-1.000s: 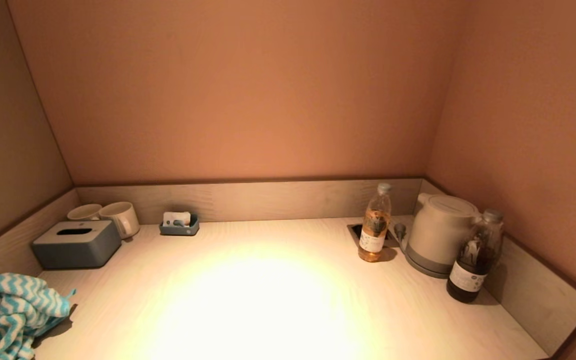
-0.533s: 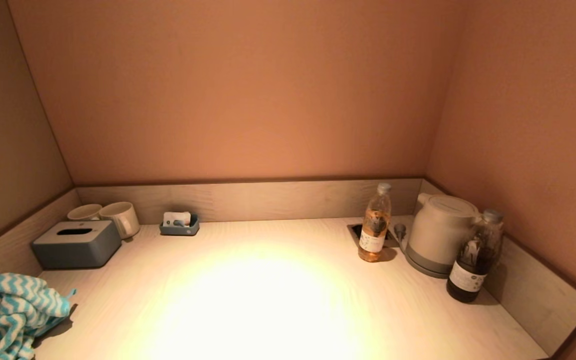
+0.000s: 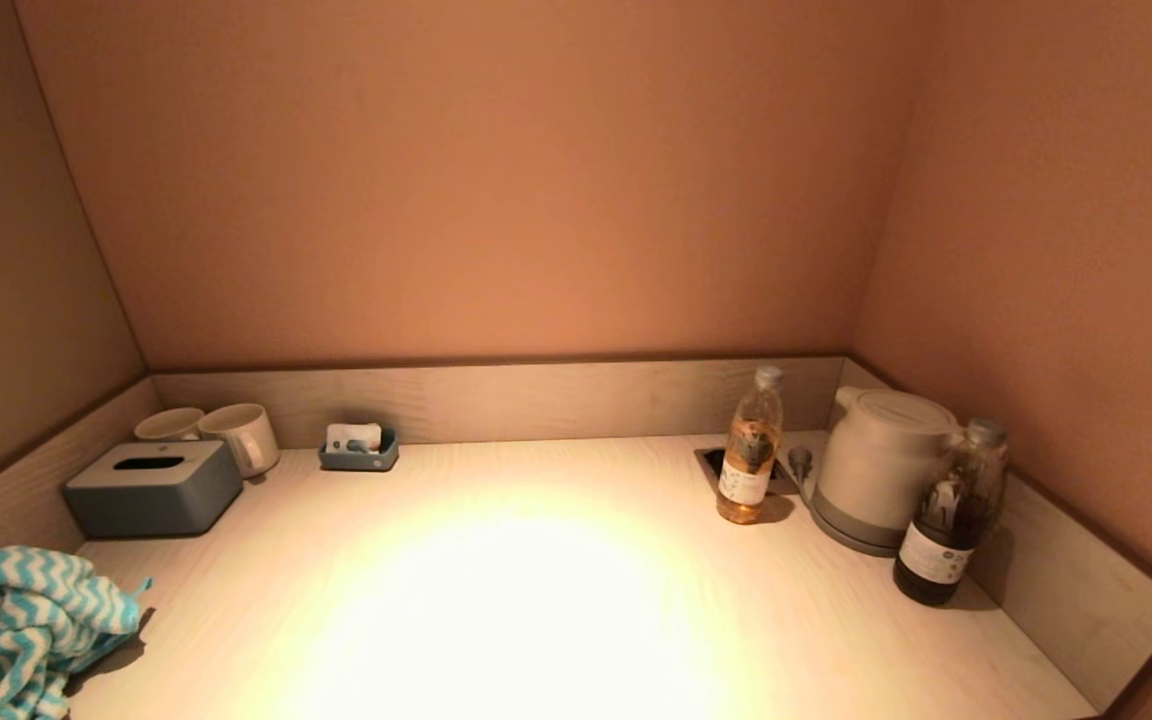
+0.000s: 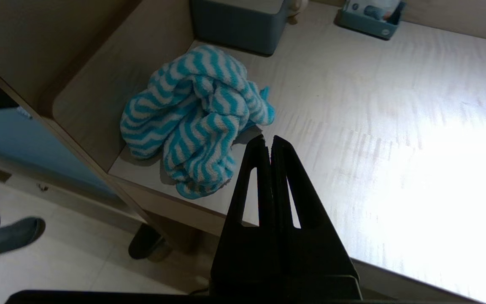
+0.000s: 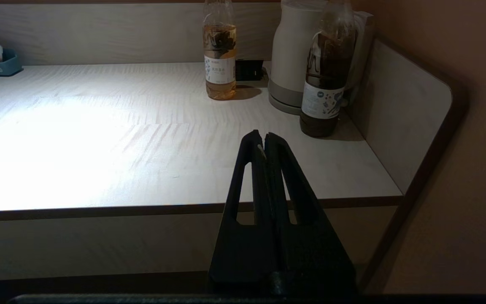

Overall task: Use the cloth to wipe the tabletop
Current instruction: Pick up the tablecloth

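Observation:
A crumpled teal-and-white zigzag cloth [image 3: 11, 625] lies at the front left corner of the pale wooden tabletop [image 3: 536, 600]; it also shows in the left wrist view [image 4: 196, 122]. My left gripper [image 4: 269, 139] is shut and empty, hovering above the front edge just to the right of the cloth, not touching it. My right gripper [image 5: 264, 136] is shut and empty, held off the table's front edge near the right end. Neither gripper shows in the head view.
A grey tissue box [image 3: 151, 487], two white mugs [image 3: 236, 435] and a small blue tray [image 3: 359, 450] stand at the back left. An amber bottle [image 3: 748, 450], a white kettle [image 3: 876, 465] and a dark bottle [image 3: 946, 515] stand at the right. Raised boards [image 3: 1076, 590] edge the table.

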Motion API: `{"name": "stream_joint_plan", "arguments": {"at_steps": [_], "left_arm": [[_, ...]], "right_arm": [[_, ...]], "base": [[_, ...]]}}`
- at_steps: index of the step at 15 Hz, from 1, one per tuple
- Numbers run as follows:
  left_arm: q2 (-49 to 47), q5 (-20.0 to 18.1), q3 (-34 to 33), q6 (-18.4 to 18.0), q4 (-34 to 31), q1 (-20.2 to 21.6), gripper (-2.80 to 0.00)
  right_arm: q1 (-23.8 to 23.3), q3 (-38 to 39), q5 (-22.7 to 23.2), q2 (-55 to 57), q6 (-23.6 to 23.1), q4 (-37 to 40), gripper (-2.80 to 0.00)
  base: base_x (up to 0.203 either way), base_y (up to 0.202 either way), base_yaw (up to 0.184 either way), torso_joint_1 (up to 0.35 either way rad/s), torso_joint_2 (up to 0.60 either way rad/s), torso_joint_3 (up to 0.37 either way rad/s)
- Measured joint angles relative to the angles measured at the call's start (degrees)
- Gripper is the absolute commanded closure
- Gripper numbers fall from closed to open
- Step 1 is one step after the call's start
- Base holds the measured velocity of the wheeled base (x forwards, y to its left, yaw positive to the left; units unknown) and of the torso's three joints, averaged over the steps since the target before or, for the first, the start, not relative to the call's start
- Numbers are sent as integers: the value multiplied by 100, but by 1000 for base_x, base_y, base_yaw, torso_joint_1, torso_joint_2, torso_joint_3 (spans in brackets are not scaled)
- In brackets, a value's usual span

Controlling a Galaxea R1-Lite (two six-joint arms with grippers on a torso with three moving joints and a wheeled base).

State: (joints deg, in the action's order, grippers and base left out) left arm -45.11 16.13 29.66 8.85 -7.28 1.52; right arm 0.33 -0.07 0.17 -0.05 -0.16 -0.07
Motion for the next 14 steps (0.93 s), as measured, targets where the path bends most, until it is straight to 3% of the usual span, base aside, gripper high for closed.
{"name": "stream_joint_plan", "arguments": {"at_steps": [4, 8, 11, 12, 14], "left_arm": [[-1943, 227, 772, 500, -7, 466, 0], [-3582, 590, 1262, 716, -59, 878, 0], [-4358, 619, 1530, 752, -79, 1220, 0], [-4528, 600, 1588, 751, -68, 1306, -280], [-4757, 558, 1689, 764, -22, 1400, -280]], "right_arm": [[0, 2, -1, 0, 0, 0, 0], [0, 0, -1, 0, 0, 0, 0], [0, 0, -1, 0, 1, 1, 0], [0, 0, -3, 0, 0, 2, 0], [0, 0, -1, 0, 0, 0, 0]], "base": [[0, 0, 0, 0, 0, 0], [0, 0, 0, 0, 0, 0], [0, 0, 0, 0, 0, 0], [0, 0, 0, 0, 0, 0], [0, 0, 0, 0, 0, 0]]}}
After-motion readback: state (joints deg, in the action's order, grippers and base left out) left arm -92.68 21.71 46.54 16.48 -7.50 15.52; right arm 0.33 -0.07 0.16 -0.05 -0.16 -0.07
